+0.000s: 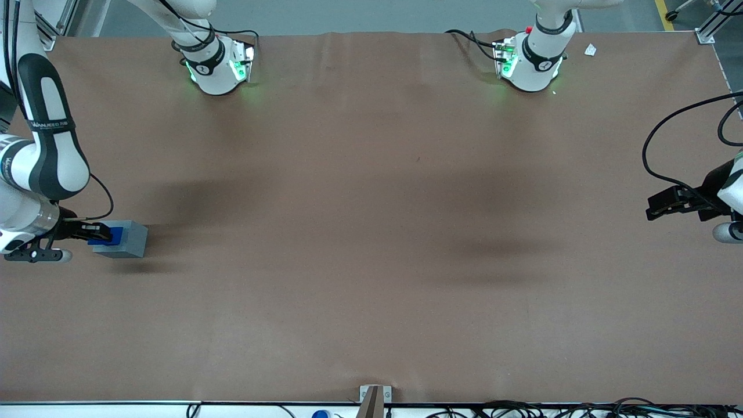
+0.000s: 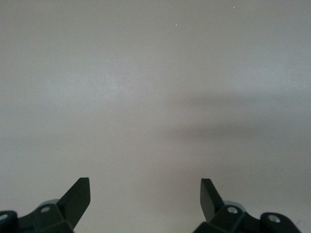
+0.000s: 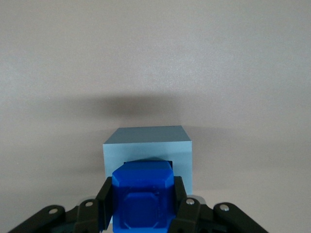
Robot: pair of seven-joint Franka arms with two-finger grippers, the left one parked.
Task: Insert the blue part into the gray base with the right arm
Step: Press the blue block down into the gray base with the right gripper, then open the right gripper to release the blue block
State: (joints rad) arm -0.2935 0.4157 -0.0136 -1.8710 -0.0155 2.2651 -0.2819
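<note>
The gray base [image 1: 129, 238] stands on the brown table at the working arm's end. In the wrist view the gray base [image 3: 148, 145] shows its top face with a dark square recess. My right gripper [image 1: 100, 233] is shut on the blue part [image 1: 115, 235], which sits over the base's top. In the wrist view the blue part [image 3: 142, 199] is clamped between the black fingers [image 3: 103, 201] of my gripper [image 3: 142, 204], its leading end at the mouth of the recess. How deep it sits in the recess is hidden.
The brown table [image 1: 371, 232] spreads wide toward the parked arm's end. Two white arm bases [image 1: 217, 67] stand at the table's edge farthest from the front camera. A small bracket [image 1: 374, 397] sits at the nearest edge.
</note>
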